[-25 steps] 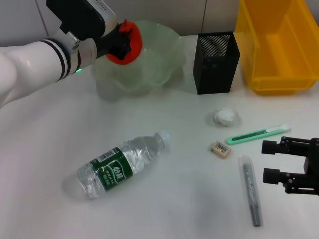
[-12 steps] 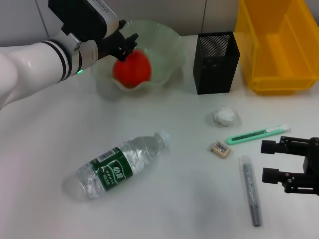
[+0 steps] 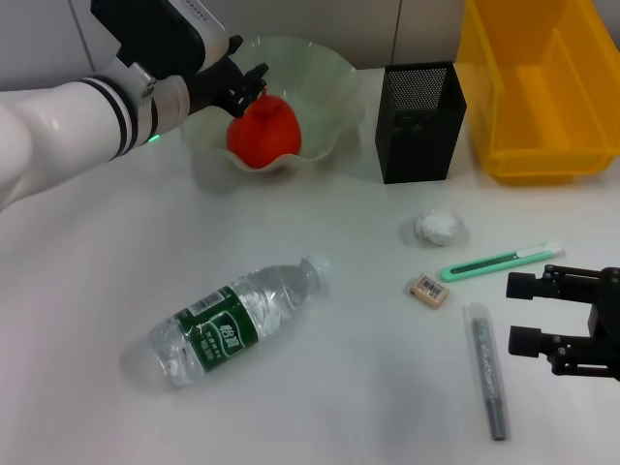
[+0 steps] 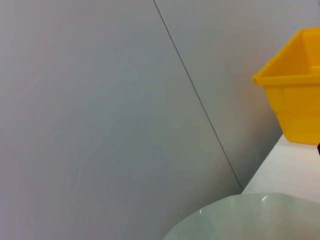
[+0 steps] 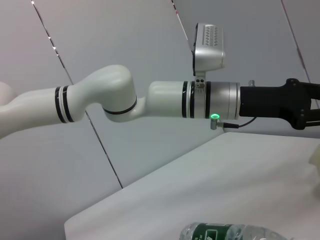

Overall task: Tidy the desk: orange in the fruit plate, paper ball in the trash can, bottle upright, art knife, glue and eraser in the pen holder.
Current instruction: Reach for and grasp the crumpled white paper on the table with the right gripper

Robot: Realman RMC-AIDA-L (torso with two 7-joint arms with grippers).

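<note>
Hiding orange's (image 3: 263,135) edge, perhaps: left pincer (image 3: 244,82).

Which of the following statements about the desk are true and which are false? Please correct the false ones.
1. The orange lies in the fruit plate. True.
2. The bottle stands upright. False: it lies on its side on the table.
3. The left gripper is open above the plate. True.
4. The paper ball is in the yellow bin. False: it lies on the table, near the pen holder.
5. The eraser is in the pen holder. False: it lies on the table beside the art knife.
</note>
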